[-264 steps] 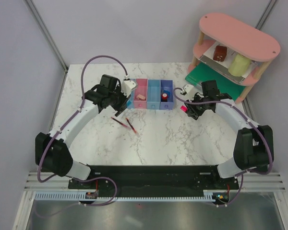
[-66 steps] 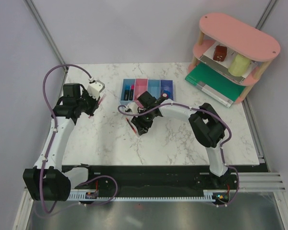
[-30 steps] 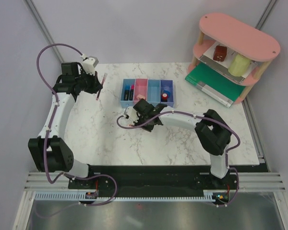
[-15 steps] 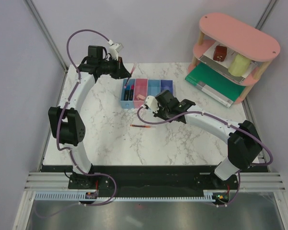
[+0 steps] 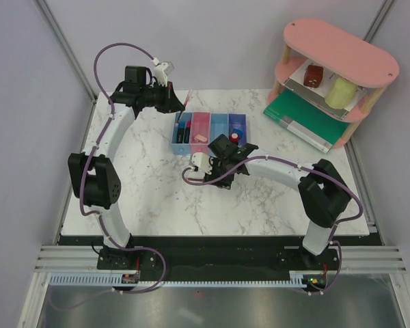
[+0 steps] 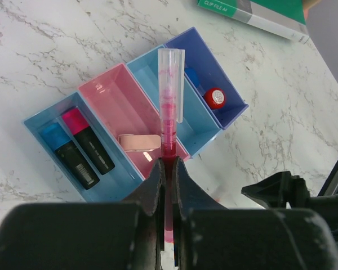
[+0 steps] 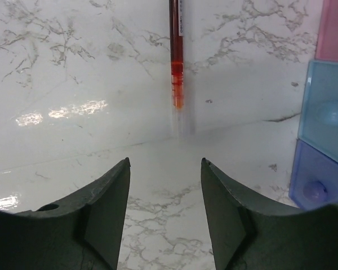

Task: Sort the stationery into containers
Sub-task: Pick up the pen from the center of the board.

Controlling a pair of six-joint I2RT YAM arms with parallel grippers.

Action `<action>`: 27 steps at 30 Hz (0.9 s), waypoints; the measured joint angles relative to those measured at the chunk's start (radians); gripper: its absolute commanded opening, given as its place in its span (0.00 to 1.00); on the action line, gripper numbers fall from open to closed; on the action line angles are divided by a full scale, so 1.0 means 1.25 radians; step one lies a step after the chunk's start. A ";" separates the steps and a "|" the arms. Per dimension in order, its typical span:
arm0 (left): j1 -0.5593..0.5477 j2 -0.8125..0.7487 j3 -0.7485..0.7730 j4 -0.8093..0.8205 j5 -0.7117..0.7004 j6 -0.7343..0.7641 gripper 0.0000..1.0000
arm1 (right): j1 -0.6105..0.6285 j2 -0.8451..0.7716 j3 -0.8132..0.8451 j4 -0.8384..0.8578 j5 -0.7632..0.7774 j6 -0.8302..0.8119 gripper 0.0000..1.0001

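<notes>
Left jaws clamp a thin red pen [image 6: 169,112] above the bin row [image 6: 112,109], probably lining up a drop into the leftmost light-blue bin [image 6: 198,125]; right jaws spread wide over a second red pen [image 7: 176,62] lying on the worktop [image 7: 73,84], set to straddle it.

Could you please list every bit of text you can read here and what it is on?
"CLIP FILE A4": white print on the green folder, at the top edge of the left wrist view.
Too small to read: tiny dark marks on the red pen lying on the table, small pale print on the markers.
No text seen on the bins or the pink pen in the left gripper.
</notes>
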 measured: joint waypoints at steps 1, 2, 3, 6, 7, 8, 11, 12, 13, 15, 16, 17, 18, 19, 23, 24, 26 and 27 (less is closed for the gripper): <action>0.002 -0.006 -0.006 0.000 -0.006 0.000 0.02 | 0.002 0.017 0.007 0.005 -0.007 -0.005 0.61; 0.003 -0.014 -0.013 0.000 -0.009 0.000 0.02 | 0.003 0.031 0.012 0.007 -0.009 -0.007 0.61; 0.004 -0.023 -0.021 0.000 -0.012 0.000 0.02 | 0.004 0.048 0.019 0.008 -0.012 -0.012 0.60; 0.008 -0.059 -0.050 -0.002 -0.023 0.001 0.02 | 0.005 0.093 0.042 0.013 -0.024 -0.016 0.57; 0.009 -0.074 -0.060 -0.001 -0.028 0.002 0.02 | 0.005 0.104 0.051 0.015 -0.029 -0.015 0.56; 0.010 -0.090 -0.070 -0.001 -0.031 0.004 0.02 | 0.005 0.112 0.058 0.019 -0.033 -0.011 0.56; 0.014 -0.134 -0.098 0.000 -0.039 0.016 0.02 | 0.006 0.116 0.078 0.038 -0.042 0.004 0.54; 0.016 -0.150 -0.106 0.000 -0.045 0.021 0.02 | 0.008 0.117 0.090 0.044 -0.043 0.009 0.53; 0.018 -0.163 -0.112 -0.001 -0.048 0.025 0.02 | 0.010 0.120 0.104 0.051 -0.045 0.014 0.53; 0.022 -0.183 -0.121 0.000 -0.050 0.030 0.02 | 0.014 0.132 0.136 0.063 -0.046 0.023 0.53; 0.024 -0.192 -0.124 0.001 -0.050 0.031 0.02 | 0.015 0.143 0.154 0.071 -0.046 0.028 0.54; 0.027 -0.199 -0.127 0.001 -0.051 0.033 0.02 | 0.017 0.158 0.175 0.081 -0.047 0.031 0.55; 0.031 -0.206 -0.131 0.003 -0.051 0.035 0.02 | 0.019 0.172 0.190 0.088 -0.049 0.034 0.55; 0.034 -0.213 -0.137 0.004 -0.051 0.037 0.02 | 0.020 0.183 0.201 0.091 -0.051 0.034 0.55; 0.044 -0.233 -0.161 0.004 -0.054 0.045 0.02 | 0.025 0.215 0.225 0.081 -0.071 0.032 0.57; 0.045 -0.235 -0.163 0.003 -0.055 0.048 0.02 | 0.026 0.218 0.225 0.079 -0.074 0.031 0.57; 0.050 -0.235 -0.165 0.003 -0.058 0.051 0.02 | 0.031 0.222 0.225 0.071 -0.080 0.029 0.57; 0.051 -0.235 -0.166 0.002 -0.059 0.052 0.02 | 0.031 0.223 0.225 0.069 -0.081 0.027 0.57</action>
